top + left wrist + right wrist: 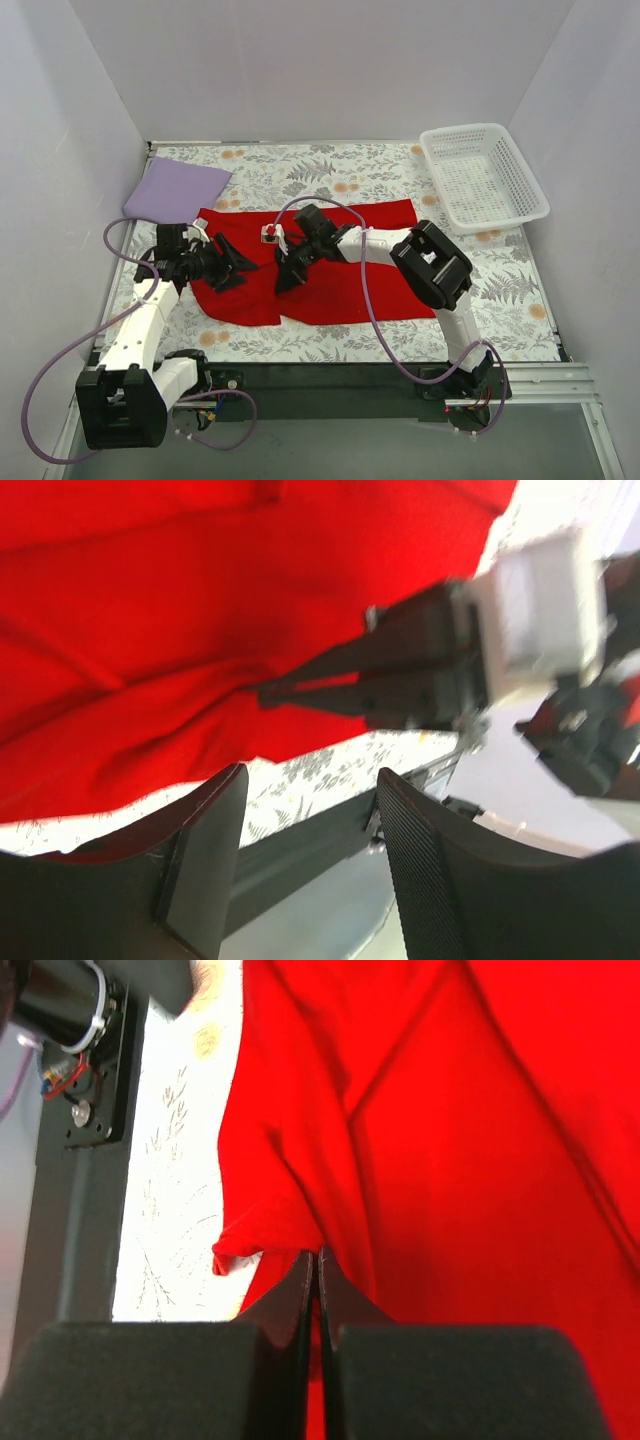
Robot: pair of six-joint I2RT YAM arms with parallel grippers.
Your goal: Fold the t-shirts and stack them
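Note:
The red t-shirt lies spread across the middle of the floral table, its left part creased and folded over. The pale lilac t-shirt rests folded at the back left corner. My right gripper is low over the red shirt's left half, and in the right wrist view the right gripper is shut on a raised fold of the red cloth. My left gripper hovers just to its left. In the left wrist view the left gripper is open with nothing between its fingers, and the red shirt lies beyond.
A white lattice basket stands at the back right corner. The dark front rail of the table runs along the near edge. White walls close in the back and both sides. The two grippers are close together, with cables looping over the shirt.

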